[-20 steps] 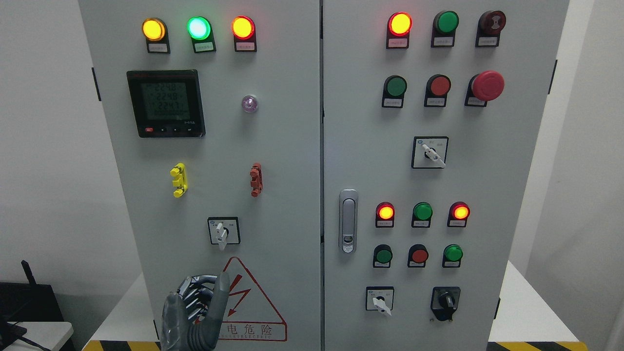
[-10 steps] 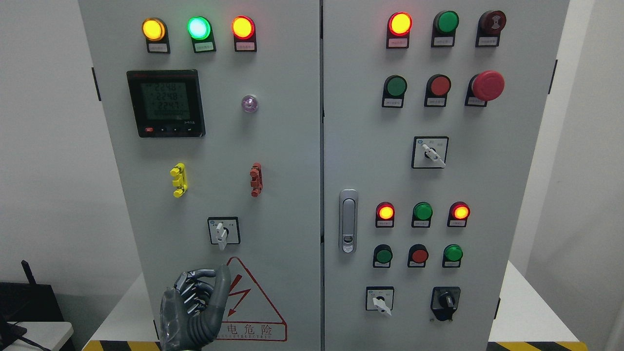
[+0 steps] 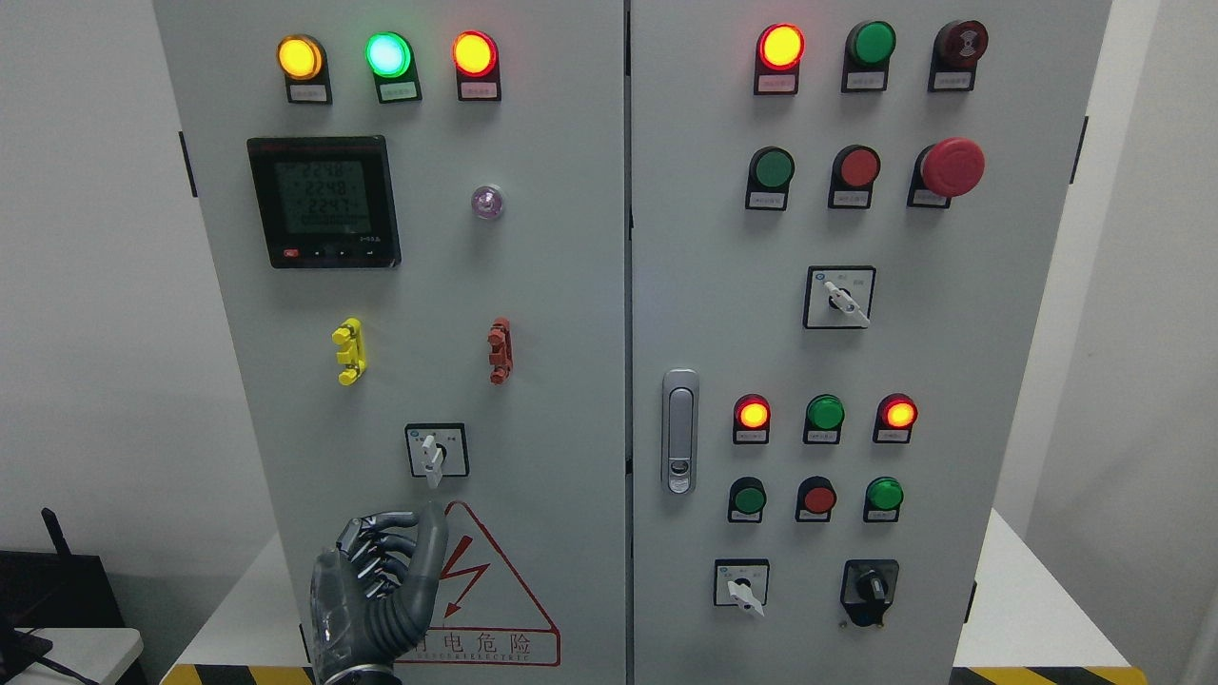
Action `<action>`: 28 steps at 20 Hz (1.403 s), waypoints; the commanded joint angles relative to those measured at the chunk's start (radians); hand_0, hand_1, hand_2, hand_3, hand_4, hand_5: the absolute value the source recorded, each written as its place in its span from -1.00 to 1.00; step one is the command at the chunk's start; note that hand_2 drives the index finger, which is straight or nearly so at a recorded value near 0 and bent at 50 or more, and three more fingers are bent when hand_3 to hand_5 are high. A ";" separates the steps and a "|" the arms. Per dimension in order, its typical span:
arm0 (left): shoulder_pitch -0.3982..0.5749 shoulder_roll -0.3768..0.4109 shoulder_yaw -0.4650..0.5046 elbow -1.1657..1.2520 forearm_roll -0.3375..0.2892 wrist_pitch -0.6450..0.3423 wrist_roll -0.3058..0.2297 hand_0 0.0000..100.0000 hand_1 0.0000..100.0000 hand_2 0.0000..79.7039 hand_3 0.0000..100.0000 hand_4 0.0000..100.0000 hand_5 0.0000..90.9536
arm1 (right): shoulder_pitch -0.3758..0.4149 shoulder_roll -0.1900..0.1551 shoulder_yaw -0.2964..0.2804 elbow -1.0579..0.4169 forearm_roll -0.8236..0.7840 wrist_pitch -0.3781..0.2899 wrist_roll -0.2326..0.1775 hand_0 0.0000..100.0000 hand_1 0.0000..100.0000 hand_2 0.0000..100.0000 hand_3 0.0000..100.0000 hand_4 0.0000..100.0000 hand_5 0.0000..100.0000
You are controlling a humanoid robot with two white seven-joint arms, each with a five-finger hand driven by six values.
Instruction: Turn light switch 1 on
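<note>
A grey electrical cabinet with two doors fills the head view, studded with lamps, push buttons and rotary switches. The left hand comes up from the bottom edge, left of the middle, in front of the lower part of the left door. Its fingers are curled inward toward the palm while the thumb stands straight up; it holds nothing. The right hand is not in view. Which control counts as light switch 1 cannot be read from the labels, which are too small; judging by the reach, the likely target is the rotary switch on the left door, a small square plate with a white lever. That switch lies directly above the hand and slightly to its right, near but apart, with the thumb tip just below the lever's lower end and not touching it. The lever's long axis runs close to vertical, its free end pointing down and tipped a little to the right. Between hand and switch sits the top corner of a red warning triangle, which the hand partly covers. The left hand is plainly the nearer one, so the coming move probably calls for a short rise up and toward the door, then a pinch on the lever and a twist. Other rotary switches sit on the right door, well apart from the hand.
</note>
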 commanded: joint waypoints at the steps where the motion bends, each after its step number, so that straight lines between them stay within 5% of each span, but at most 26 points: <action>1: -0.013 -0.005 -0.004 0.001 -0.003 0.004 0.002 -0.53 -0.04 0.17 0.41 0.79 0.94 | 0.000 0.001 0.017 0.000 -0.025 0.000 -0.001 -0.76 -0.22 -1.00 -1.00 -1.00 -1.00; 16: -0.059 -0.005 -0.005 0.001 -0.009 0.058 0.002 -0.51 -0.12 0.13 0.38 0.80 0.95 | 0.000 -0.001 0.017 0.000 -0.025 -0.001 -0.001 -0.76 -0.22 -1.00 -1.00 -1.00 -1.00; 28: -0.086 -0.005 -0.004 0.003 -0.010 0.075 0.003 -0.51 0.03 0.12 0.37 0.79 0.95 | 0.000 0.001 0.017 0.000 -0.025 0.000 -0.001 -0.76 -0.22 -1.00 -1.00 -1.00 -1.00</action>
